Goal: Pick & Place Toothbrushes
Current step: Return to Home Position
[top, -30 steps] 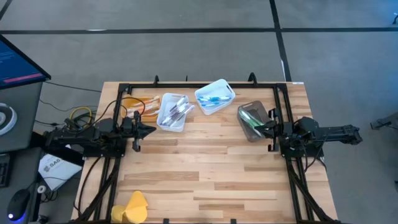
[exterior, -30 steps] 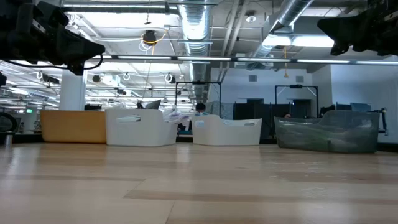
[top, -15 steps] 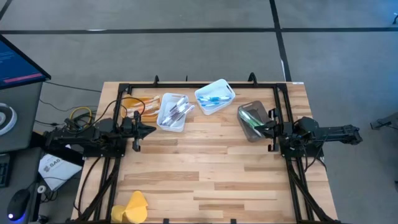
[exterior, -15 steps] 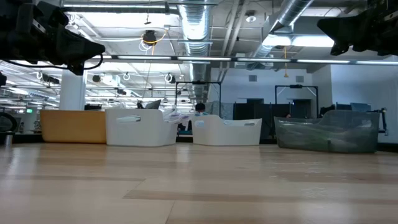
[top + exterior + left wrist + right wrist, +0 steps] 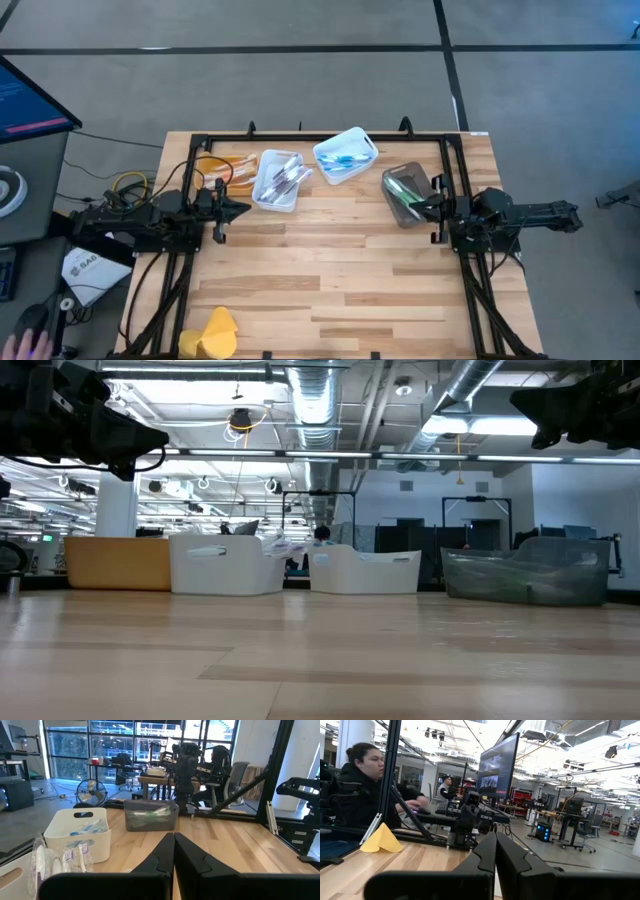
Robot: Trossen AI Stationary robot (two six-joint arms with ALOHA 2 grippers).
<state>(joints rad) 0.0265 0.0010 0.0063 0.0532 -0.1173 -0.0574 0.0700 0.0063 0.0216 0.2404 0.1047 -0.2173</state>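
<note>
Parked unmoved at left and right table edges: left gripper (image 5: 238,209), right gripper (image 5: 418,208), fingers closed on nothing. Toothbrushes (image 5: 284,179) all in far bins (image 5: 275,206); sorting likely done.

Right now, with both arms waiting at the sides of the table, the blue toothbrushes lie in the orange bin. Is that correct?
Not quite. The high view shows the blue toothbrushes in the right white bin, not in the orange bin. The rest holds: the left arm and the right arm wait at the sides of the table.
</note>
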